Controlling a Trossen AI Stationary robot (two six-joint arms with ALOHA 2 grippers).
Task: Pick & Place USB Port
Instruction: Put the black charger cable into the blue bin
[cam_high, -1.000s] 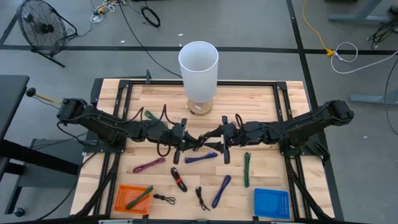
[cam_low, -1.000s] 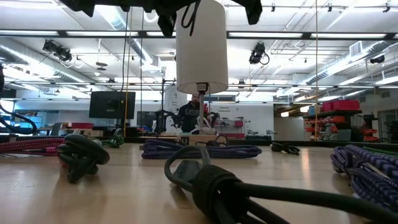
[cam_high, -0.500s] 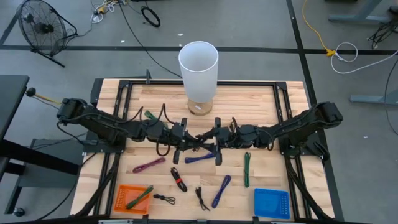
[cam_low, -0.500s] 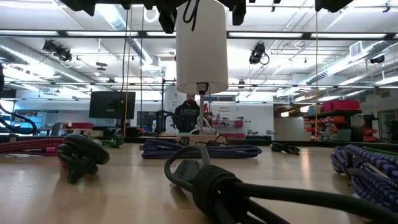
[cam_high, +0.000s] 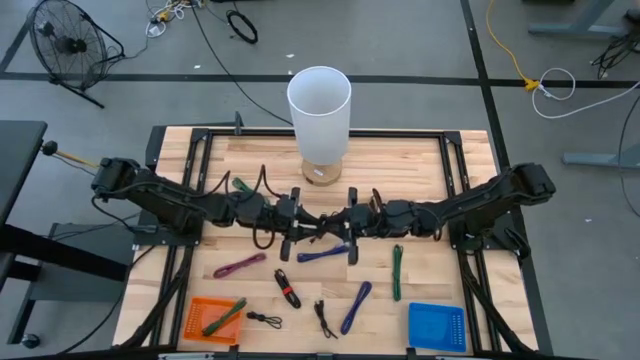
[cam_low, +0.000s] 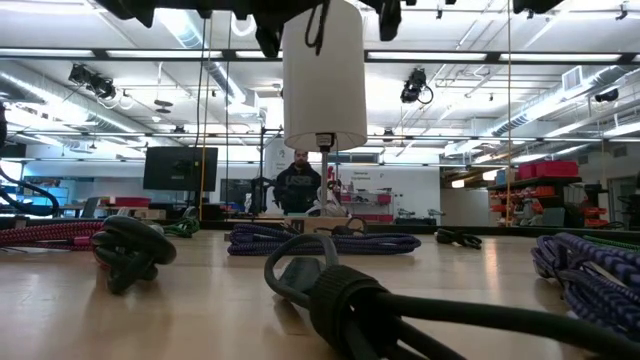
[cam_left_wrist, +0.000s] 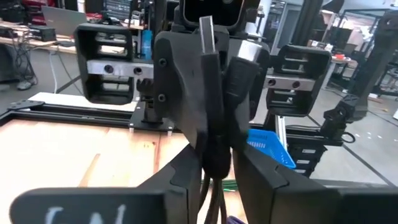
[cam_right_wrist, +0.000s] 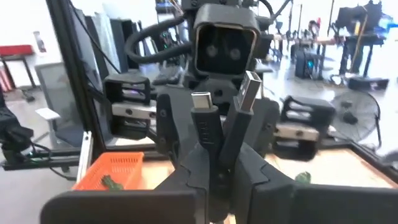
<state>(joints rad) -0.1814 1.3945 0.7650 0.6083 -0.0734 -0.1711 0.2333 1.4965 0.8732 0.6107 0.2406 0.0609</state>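
At counter centre, the black USB cable (cam_right_wrist: 214, 134) stands with its plugs pointing up, long axis vertical, held between both arms. The right pincer (cam_high: 351, 222) clamps it; the left pincer (cam_high: 290, 222), reaching level from nine o'clock, stands narrowly parted beside it.

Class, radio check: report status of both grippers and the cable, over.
Right gripper shut on black cable above table centre. Left gripper facing it, jaws loosening round same cable. Handover under way. Nothing in the way.
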